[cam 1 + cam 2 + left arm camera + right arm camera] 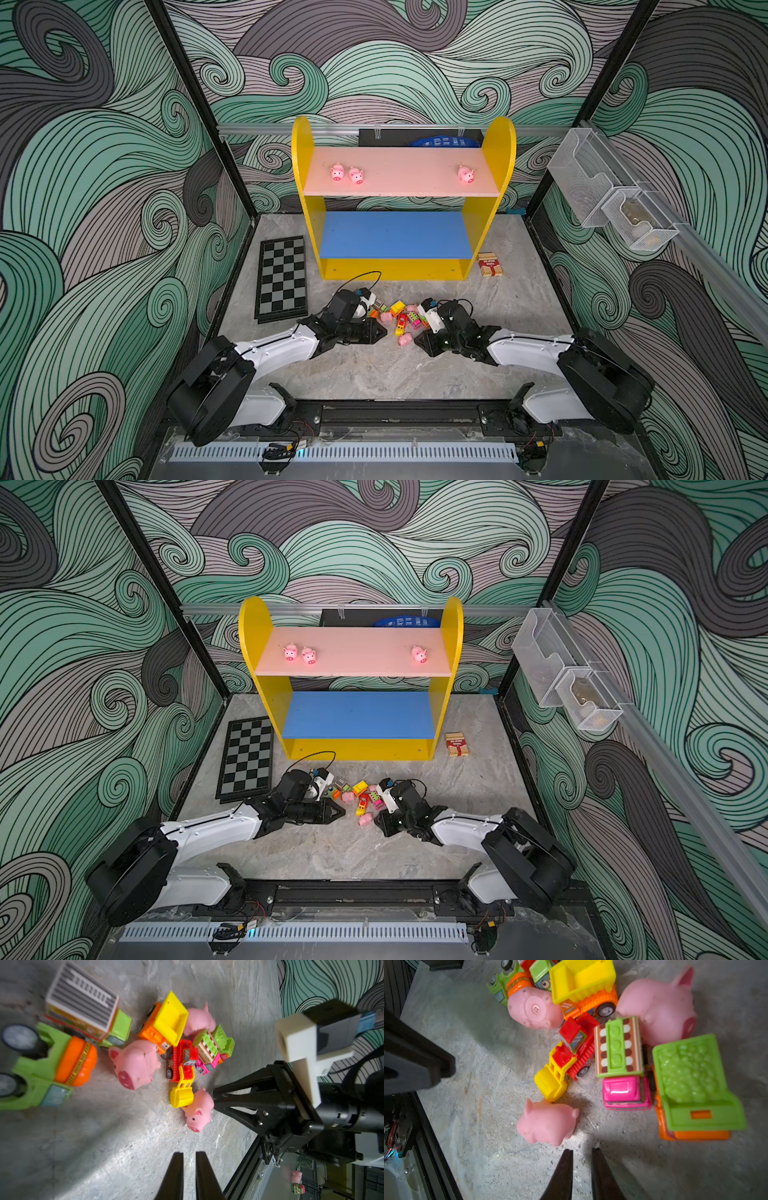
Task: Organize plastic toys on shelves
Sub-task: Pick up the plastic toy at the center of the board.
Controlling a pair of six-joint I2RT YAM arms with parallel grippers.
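The left gripper point(189, 1153) has its jaws almost together, with a thin slit between them and nothing in it. The right gripper point(582, 1150) stands the same way, also empty. Both sit low near the tabletop point(374, 374), facing each other across the heap of plastic toys point(399, 318) around its middle. Just beyond the right gripper's tips lies a pink pig point(547, 1124), touching the yellow scoop of a red bulldozer point(575, 1051). Beside that are a pink truck point(623, 1088), a yellow-and-orange dump truck point(583, 987) and two more pigs point(658, 1007). The yellow shelves point(301, 166) stand at the tabletop's back edge. Their pink upper board point(407, 183) carries three pigs point(356, 175), two near its left end and one near the right. A wire mesh basket point(640, 224) on the right wall holds something pale that I cannot identify.
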